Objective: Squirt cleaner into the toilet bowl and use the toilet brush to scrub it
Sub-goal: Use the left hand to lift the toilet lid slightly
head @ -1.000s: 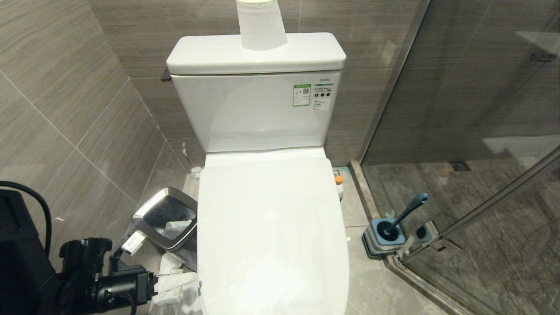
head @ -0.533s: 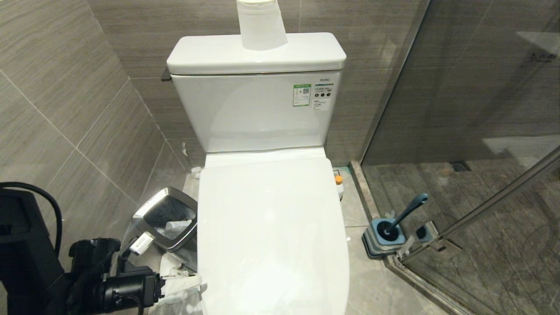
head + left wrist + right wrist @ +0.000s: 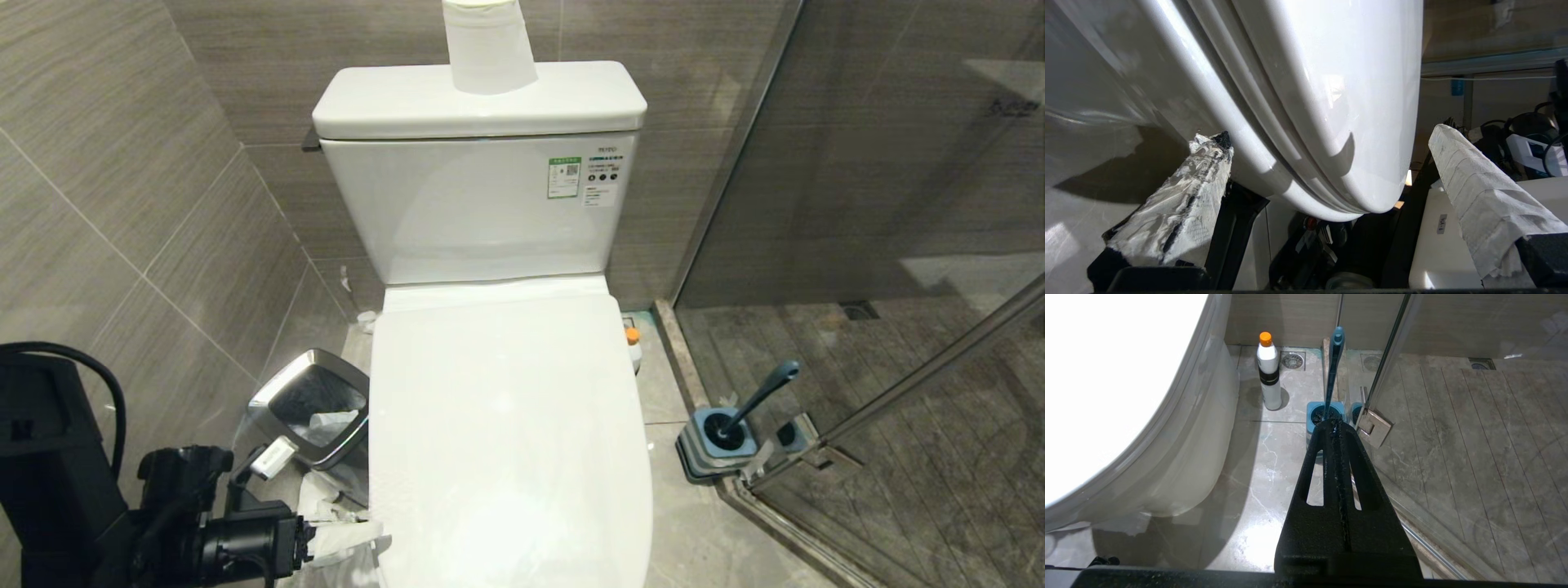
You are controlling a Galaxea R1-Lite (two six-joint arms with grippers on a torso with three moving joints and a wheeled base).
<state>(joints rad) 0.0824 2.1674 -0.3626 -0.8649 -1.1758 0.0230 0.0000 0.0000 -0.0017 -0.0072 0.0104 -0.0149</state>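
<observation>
Left hand (image 3: pixel 1327 163) sits low at the front left edge of the toilet, fingers (image 3: pixel 1180 212) spread wide apart and wrapped in white paper, one on either side of the rim of the closed lid (image 3: pixel 506 441); nothing is clamped between them. In the head view the same left hand (image 3: pixel 343 535) shows at the bottom left corner, paper-wrapped tips right at the lid's edge. Contact with the lid can't be told. Toilet bowl (image 3: pixel 1147 81) is covered, seat and lid down. Steel waste bin (image 3: pixel 314 404) stands on the floor just beside the toilet, near the left arm.

Right hand (image 3: pixel 1336 426) hangs off on the toilet's right side, fingers pressed together, empty. Beyond it, the toilet brush (image 3: pixel 1334 363) stands in its blue holder (image 3: pixel 1316 416) on the floor by the glass shower door (image 3: pixel 1453 416). Cleaner (image 3: pixel 1269 371), white bottle with orange cap, stands upright on the floor between the toilet base and the brush holder, near the back wall. Paper roll (image 3: pixel 488 45) sits on the tank lid.
</observation>
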